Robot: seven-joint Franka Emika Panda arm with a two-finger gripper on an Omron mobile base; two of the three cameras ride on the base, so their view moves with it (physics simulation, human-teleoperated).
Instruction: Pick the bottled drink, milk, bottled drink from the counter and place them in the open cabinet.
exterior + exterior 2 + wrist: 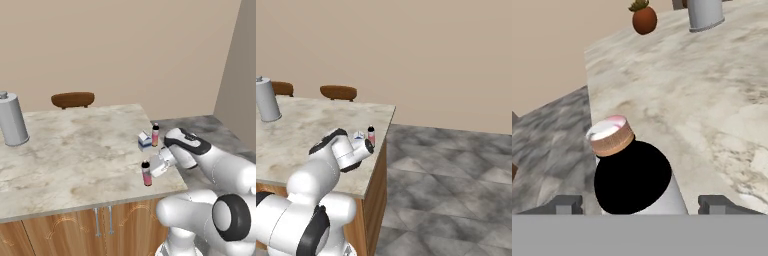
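Right, up close on the hand camera, the claw [640, 205] sits low over the table [75, 150] with its two dark fingertips [562, 204] standing well apart. Between them is the near bottled drink [146, 175], its copper-coloured cap and black shoulder looming large at the lens. A sliver of gap shows on either side, so the claw is spread around the bottle and not clamped on it.

Now from the left base camera, that near bottled drink stands upright close to the table's front edge, near the right-hand corner, with the white hand just beside it on the right.

Further back along the same right edge comes the milk [144, 140], a small white carton with blue panels, upright. Just beside it, on its right, is the far bottled drink [155, 135], upright too with a black cap. The pair stands apart from the bottle at the claw.

Way over on the far left of the table stands a tall grey canister [12, 120]. Beyond the table's back edge a brown chair back [73, 99] peeks up, and grey tiled floor [200, 125] runs off to the right.
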